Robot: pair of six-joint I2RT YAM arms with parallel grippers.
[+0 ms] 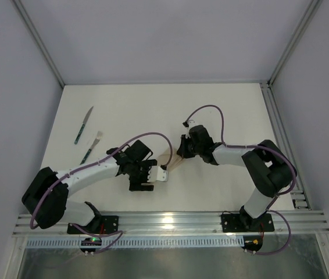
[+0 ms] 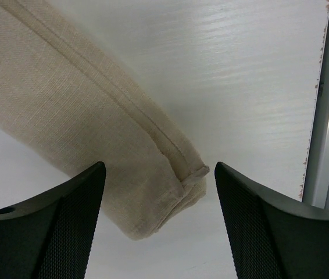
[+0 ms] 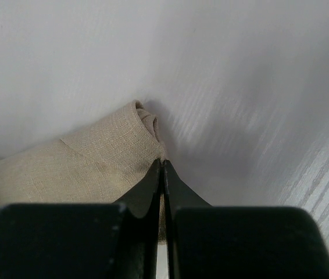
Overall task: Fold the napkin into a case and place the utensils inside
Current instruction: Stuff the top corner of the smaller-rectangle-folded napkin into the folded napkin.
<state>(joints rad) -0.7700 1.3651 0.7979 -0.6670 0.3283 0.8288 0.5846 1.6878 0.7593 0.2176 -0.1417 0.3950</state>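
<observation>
The napkin (image 1: 171, 161) lies mid-table, folded into a long narrow beige case. In the left wrist view its layered, hemmed end (image 2: 153, 192) sits between the wide-apart fingers of my left gripper (image 2: 159, 168), which is open and touches nothing; from above, that gripper (image 1: 157, 174) is at the case's near end. My right gripper (image 1: 181, 156) is at the far end. Its fingers (image 3: 163, 165) are pressed together with the cloth's edge (image 3: 95, 163) pinched at their tips. The utensils lie apart at the far left: the knife (image 1: 83, 125) and the fork (image 1: 92, 146), both with dark green handles.
An aluminium rail (image 1: 164, 221) runs along the near edge, carrying both arm bases. Another rail (image 1: 278, 128) borders the table's right side and shows at the right in the left wrist view (image 2: 327, 116). White walls enclose the table.
</observation>
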